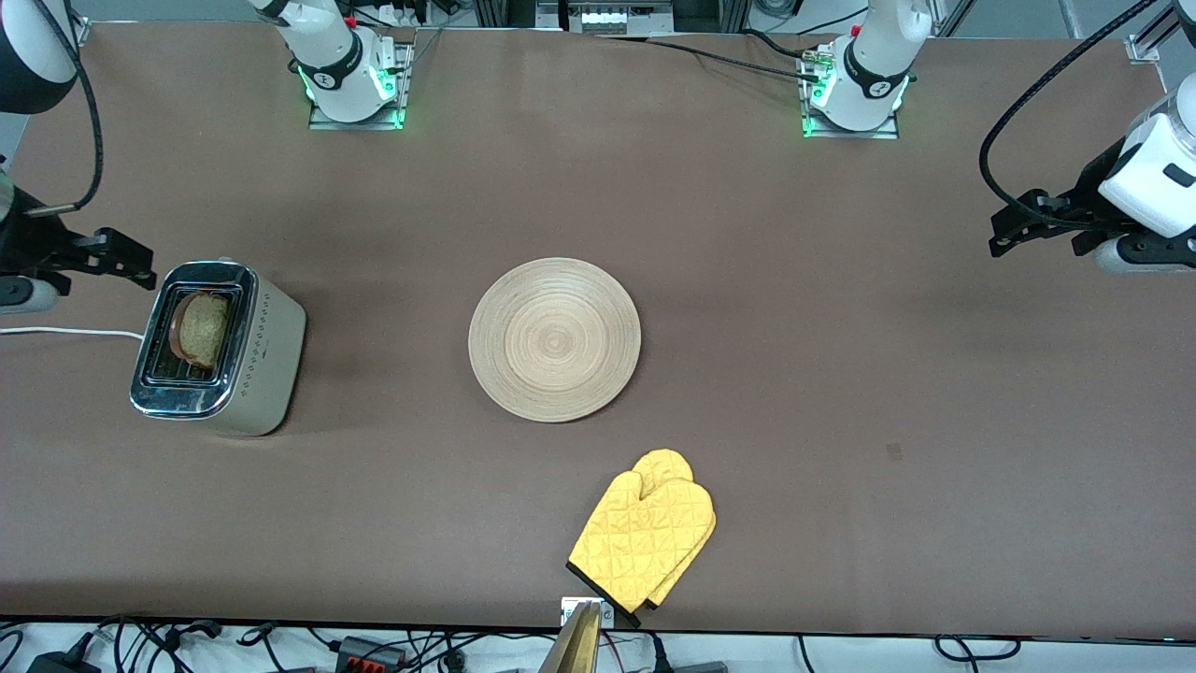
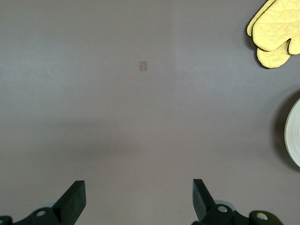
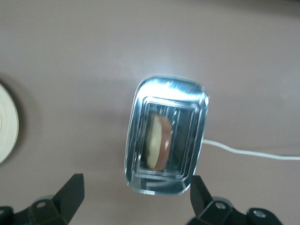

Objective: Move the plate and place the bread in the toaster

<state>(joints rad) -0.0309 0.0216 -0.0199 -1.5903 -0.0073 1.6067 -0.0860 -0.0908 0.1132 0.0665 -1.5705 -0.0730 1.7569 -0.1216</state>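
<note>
Bread [image 1: 200, 329] standing in toaster [image 1: 220, 350], plate [image 1: 554, 339] mid-table, left gripper [image 2: 138, 199] and right gripper [image 3: 137, 197] raised, both spread open, holding nothing

Your left pincer [image 1: 1014, 229]: at the frame's right edge, raised over the surface, fingers spread wide, nothing between them. Your right pincer [image 1: 126, 257]: at the frame's left edge, likewise raised, fingers [image 3: 70, 194] wide apart, holding nothing.
</note>
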